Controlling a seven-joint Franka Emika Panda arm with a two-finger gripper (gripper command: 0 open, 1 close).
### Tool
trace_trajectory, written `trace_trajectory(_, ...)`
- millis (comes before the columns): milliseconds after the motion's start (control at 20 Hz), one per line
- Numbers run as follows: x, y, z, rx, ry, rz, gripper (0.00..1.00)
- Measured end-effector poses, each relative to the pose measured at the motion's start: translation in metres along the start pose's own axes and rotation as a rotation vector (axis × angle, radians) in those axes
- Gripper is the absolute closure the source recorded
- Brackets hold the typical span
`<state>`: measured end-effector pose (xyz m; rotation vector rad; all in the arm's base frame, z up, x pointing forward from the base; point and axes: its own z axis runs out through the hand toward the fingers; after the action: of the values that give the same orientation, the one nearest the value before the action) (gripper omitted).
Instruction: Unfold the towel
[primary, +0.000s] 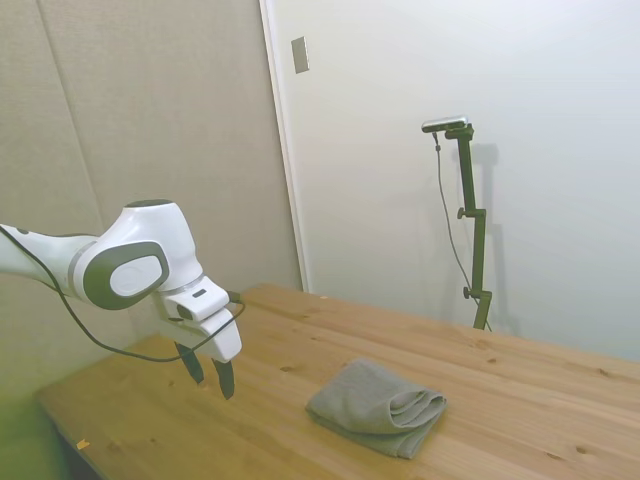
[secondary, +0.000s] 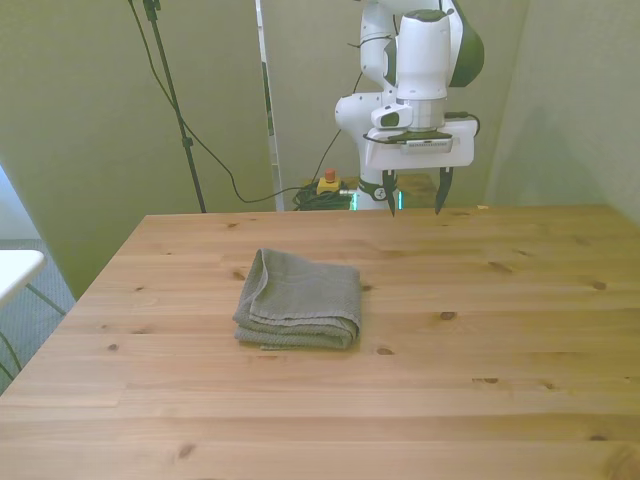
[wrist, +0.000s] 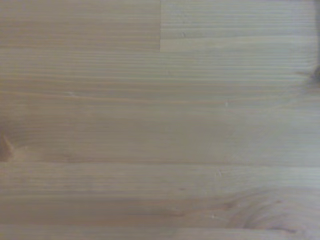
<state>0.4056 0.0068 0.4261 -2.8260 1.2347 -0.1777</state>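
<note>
One arm, one gripper, one towel and one table are in view. Taking the side view from left to right with the towel as landmark: the white arm (primary: 120, 265) comes first, its gripper (primary: 207, 373) hanging above the wood well to the left of the towel, nothing between its two dark fingers (primary: 226, 380), which stand apart. Next comes the towel (primary: 378, 408), lying on the table (primary: 520, 400) and touching nothing else.

In the front view the gripper (secondary: 412, 200) hangs beyond the towel (secondary: 298, 300), toward the front view's right, over the table's far edge; its fingers there are spread wide.

The towel is a soft grey-green terry cloth, plain, still folded into a thick, roughly square pad. Several layers show as stacked rounded folds along its near edge in the front view, and one corner at its far left sits slightly raised and crooked.

The wrist view shows only bare wood planks (wrist: 160, 120) with faint grain and a knot.
</note>
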Motion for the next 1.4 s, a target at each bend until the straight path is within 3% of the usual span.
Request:
trace_trajectory(150, 0.006, 0.002, -0.004, 0.006, 0.007, -0.003, 0.0)
trace_trajectory(250, 0.037, 0.018, -0.015, 0.005, 0.045, 0.041, 0.0)
trace_trajectory(500, 0.145, 0.106, -0.03, 0.014, 0.113, 0.185, 0.0)
trace_trajectory(650, 0.198, 0.151, -0.031, 0.077, 0.101, 0.24, 0.0)
trace_trajectory(950, 0.277, 0.209, 0.008, 0.303, -0.028, 0.237, 0.0)
trace_trajectory(1150, 0.303, 0.216, 0.044, 0.386, -0.094, 0.196, 0.0)
trace_trajectory(1350, 0.31, 0.208, 0.059, 0.435, -0.118, 0.145, 0.0)
trace_trajectory(1400, 0.309, 0.205, 0.063, 0.443, -0.127, 0.134, 1.0)
